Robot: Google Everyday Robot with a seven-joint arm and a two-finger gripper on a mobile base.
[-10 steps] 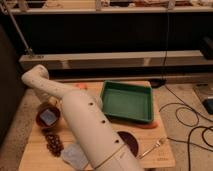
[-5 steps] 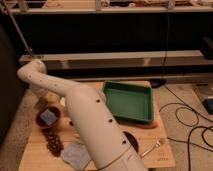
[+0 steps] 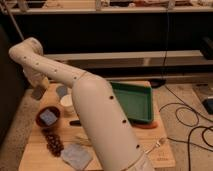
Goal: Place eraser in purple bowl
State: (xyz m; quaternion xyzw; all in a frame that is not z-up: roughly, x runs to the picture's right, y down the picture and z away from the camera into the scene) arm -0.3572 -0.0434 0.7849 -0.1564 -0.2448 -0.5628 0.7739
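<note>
My arm rises from the bottom of the camera view, bends at the upper left and comes down over the table's far left corner. The gripper [image 3: 38, 92] hangs there high over the tabletop, shut. A dark grey block shows between its fingers. It is likely the eraser. The purple bowl is hidden, with my arm covering the table's front middle. A reddish-brown bowl [image 3: 48, 116] with a blue-grey block in it stands in front of the gripper on the left side.
A green tray [image 3: 134, 101] fills the right back of the wooden table [image 3: 35, 150]. Also there are a white cup [image 3: 67, 104], a grey round thing [image 3: 61, 91], a small black object [image 3: 75, 122], a dark cluster [image 3: 53, 143], a grey-blue pad [image 3: 76, 156] and a fork [image 3: 157, 145]. Cables lie on the floor at right.
The arm has risen. The gripper has moved almost straight up and has closed.
</note>
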